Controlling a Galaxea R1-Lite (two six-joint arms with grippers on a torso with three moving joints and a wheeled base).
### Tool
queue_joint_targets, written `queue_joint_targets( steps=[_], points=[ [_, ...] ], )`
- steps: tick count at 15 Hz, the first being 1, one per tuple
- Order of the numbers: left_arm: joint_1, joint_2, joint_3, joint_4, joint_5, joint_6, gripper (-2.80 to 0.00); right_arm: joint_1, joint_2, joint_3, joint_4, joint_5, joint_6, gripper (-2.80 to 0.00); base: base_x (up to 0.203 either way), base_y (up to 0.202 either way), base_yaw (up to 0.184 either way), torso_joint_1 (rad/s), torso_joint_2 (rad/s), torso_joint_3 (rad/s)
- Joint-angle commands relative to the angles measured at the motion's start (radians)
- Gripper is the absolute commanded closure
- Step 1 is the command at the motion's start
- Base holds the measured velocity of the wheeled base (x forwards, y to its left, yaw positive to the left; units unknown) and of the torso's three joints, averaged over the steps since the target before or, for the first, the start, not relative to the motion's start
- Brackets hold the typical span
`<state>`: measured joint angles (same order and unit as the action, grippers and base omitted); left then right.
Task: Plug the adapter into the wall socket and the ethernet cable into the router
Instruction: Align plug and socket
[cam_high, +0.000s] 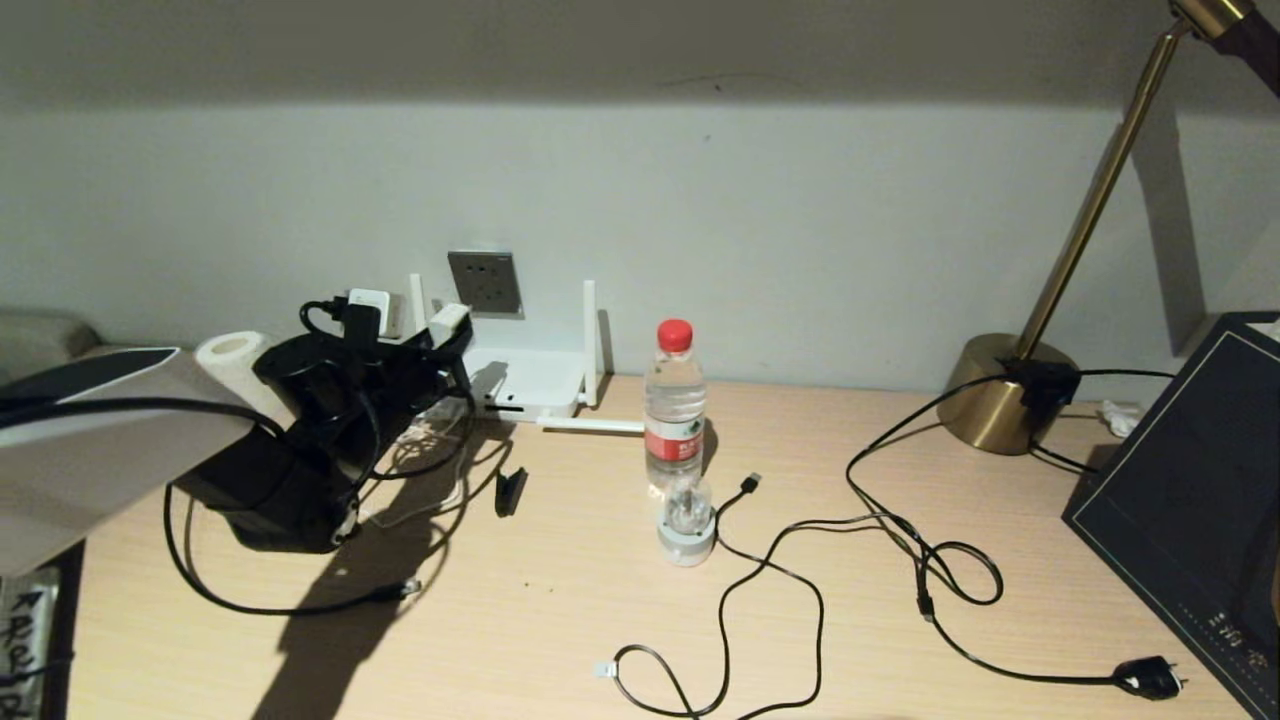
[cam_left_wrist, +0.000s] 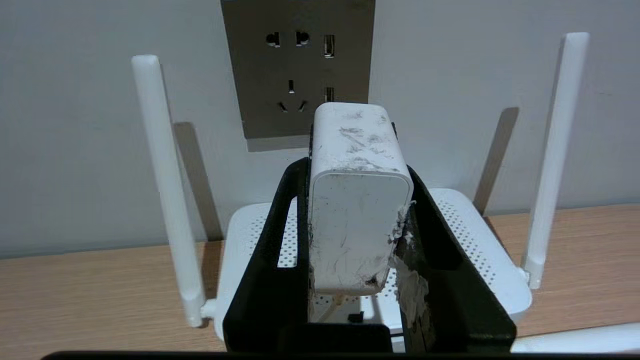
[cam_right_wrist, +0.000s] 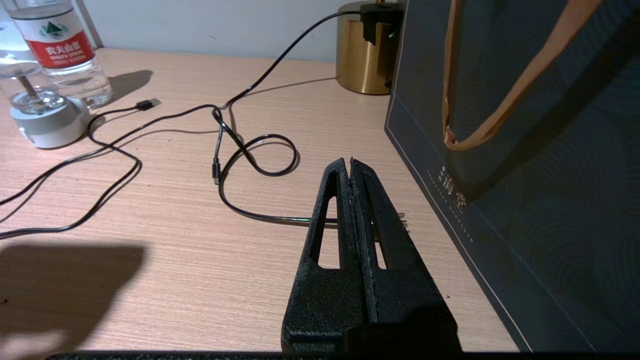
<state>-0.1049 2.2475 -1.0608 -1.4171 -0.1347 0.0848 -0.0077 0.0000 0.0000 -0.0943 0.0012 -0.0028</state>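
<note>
My left gripper (cam_high: 450, 335) is shut on the adapter (cam_high: 449, 322), a scuffed white cube (cam_left_wrist: 357, 200) held above the router (cam_high: 525, 385). The adapter points at the grey wall socket (cam_high: 484, 283) and stands a short way from its faceplate (cam_left_wrist: 298, 65), not touching it. The router (cam_left_wrist: 480, 235) lies flat against the wall with white antennas (cam_left_wrist: 165, 190) upright. The ethernet cable (cam_high: 400, 590) loops on the desk near the left arm, its connector end lying loose. My right gripper (cam_right_wrist: 349, 162) is shut and empty, low over the desk beside a dark bag (cam_right_wrist: 525, 175).
A water bottle (cam_high: 675, 400) and a small glass-topped grey gadget (cam_high: 686, 525) stand mid-desk. Black cords (cam_high: 900, 530) snake across the right half to a black plug (cam_high: 1150, 678). A brass lamp base (cam_high: 1000, 395) stands at the back right. A fallen antenna (cam_high: 590, 425) lies beside the router.
</note>
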Motion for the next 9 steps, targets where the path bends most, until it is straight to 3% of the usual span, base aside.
queue_joint_targets(
  steps=[1,5,9],
  points=[
    [0.002,0.038,-0.036,-0.004,0.008,-0.023,0.00,0.000,0.000,0.035,-0.001,0.000,0.000,0.00,0.000,0.000,0.000,0.000,0.00,0.000],
    [0.003,0.102,-0.154,-0.002,0.051,-0.031,0.00,0.000,0.001,0.035,-0.001,0.000,0.000,0.00,0.000,0.000,0.000,0.000,0.00,0.000],
    [0.006,0.095,-0.200,0.058,0.052,-0.031,0.00,0.000,0.000,0.035,-0.001,0.000,0.000,0.00,0.000,0.000,0.000,0.000,0.00,0.000]
  ],
)
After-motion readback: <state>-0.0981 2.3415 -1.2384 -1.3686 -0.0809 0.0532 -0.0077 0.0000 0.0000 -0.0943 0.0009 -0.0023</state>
